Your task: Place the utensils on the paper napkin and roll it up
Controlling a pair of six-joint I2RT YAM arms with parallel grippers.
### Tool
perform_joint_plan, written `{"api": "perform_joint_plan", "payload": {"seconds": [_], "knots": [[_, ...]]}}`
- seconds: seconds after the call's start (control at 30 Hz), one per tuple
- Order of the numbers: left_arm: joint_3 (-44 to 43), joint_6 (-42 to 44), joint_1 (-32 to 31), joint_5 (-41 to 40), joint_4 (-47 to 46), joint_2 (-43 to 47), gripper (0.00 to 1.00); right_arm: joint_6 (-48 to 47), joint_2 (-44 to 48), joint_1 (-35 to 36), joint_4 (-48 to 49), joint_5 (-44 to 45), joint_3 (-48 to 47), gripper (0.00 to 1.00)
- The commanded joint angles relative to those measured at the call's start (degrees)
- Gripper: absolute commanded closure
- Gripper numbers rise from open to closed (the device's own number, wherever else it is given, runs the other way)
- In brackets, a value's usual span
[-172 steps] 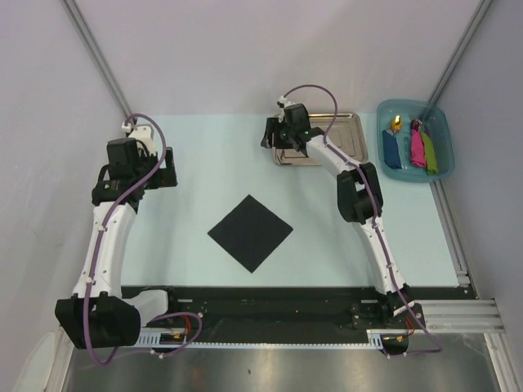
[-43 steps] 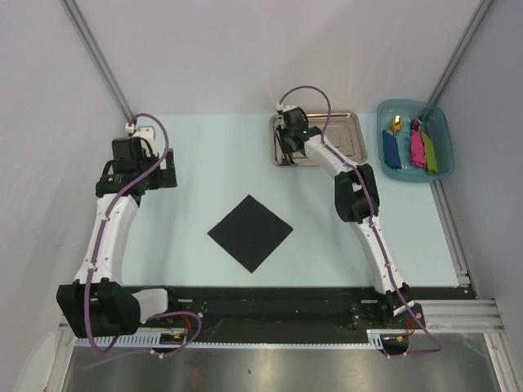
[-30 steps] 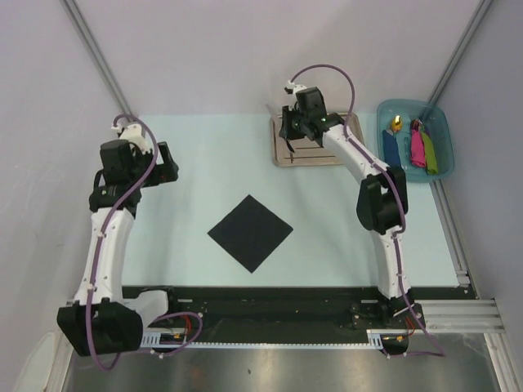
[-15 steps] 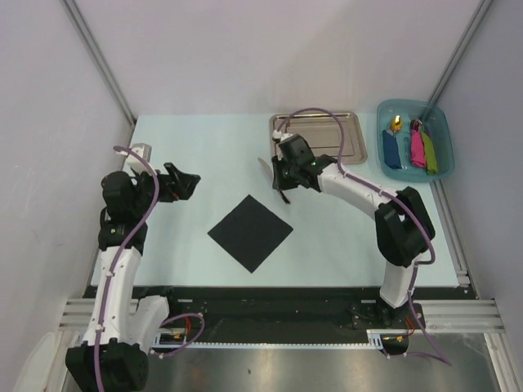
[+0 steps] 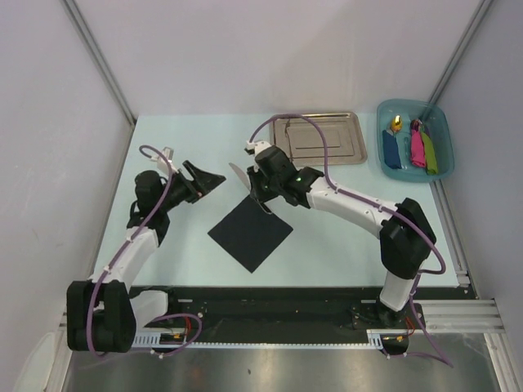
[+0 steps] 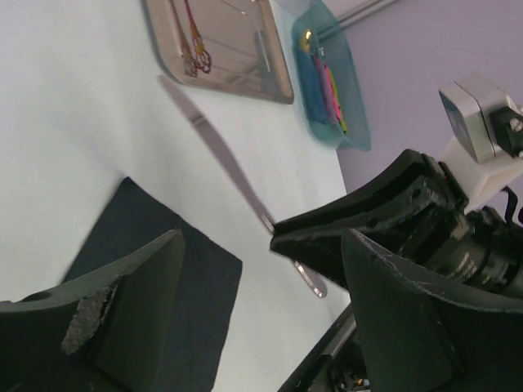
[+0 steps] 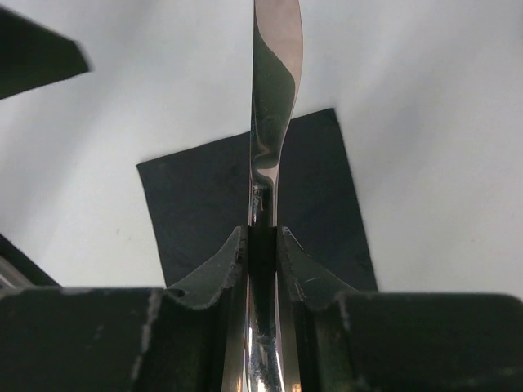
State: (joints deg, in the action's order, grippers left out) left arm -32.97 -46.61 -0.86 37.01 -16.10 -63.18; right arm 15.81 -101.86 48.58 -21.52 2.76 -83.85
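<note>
lab cell with aluminium-framed walls (image 5: 98, 60)

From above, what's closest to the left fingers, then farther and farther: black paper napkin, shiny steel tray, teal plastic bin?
1. Black paper napkin: table centre, just right of the left fingers.
2. Shiny steel tray: far side, middle-right.
3. Teal plastic bin: far right corner.

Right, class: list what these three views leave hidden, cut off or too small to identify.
Knife, gripped section: right wrist view, hidden inside the right gripper.
Utensils on the steel tray: left wrist view, far ends cut by the top edge; top view, too small.
Items in the teal bin: top view, too small to name.
</note>
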Motion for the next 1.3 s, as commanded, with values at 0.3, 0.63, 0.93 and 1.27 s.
{"api": "perform_joint_plan", "payload": {"seconds": [0.3,0.63,0.93,1.27], "knots": [[-1.0,-8.5,-6.7,-4.4,-6.6,-7.8,0.30,0.6,1.8,3.7,1.0,2.2,-6.0,1.00],[-0.3,-10.7,-9.1,-4.3,-8.7,-9.9,0.45,1.5,1.1,5.0,0.8,2.2,-6.5,1.00],[-1.3,-11.0,-9.7,-2.7,-9.3,-11.9,0.74,1.4,1.0,5.7,0.6,0.5,-6.4,1.00],[-1.1,-8.8,-9.9,-1.9,-7.1,-11.3,1.00,1.8,-0.3,4.7,0.4,-3.7,-6.2,0.81]]}}
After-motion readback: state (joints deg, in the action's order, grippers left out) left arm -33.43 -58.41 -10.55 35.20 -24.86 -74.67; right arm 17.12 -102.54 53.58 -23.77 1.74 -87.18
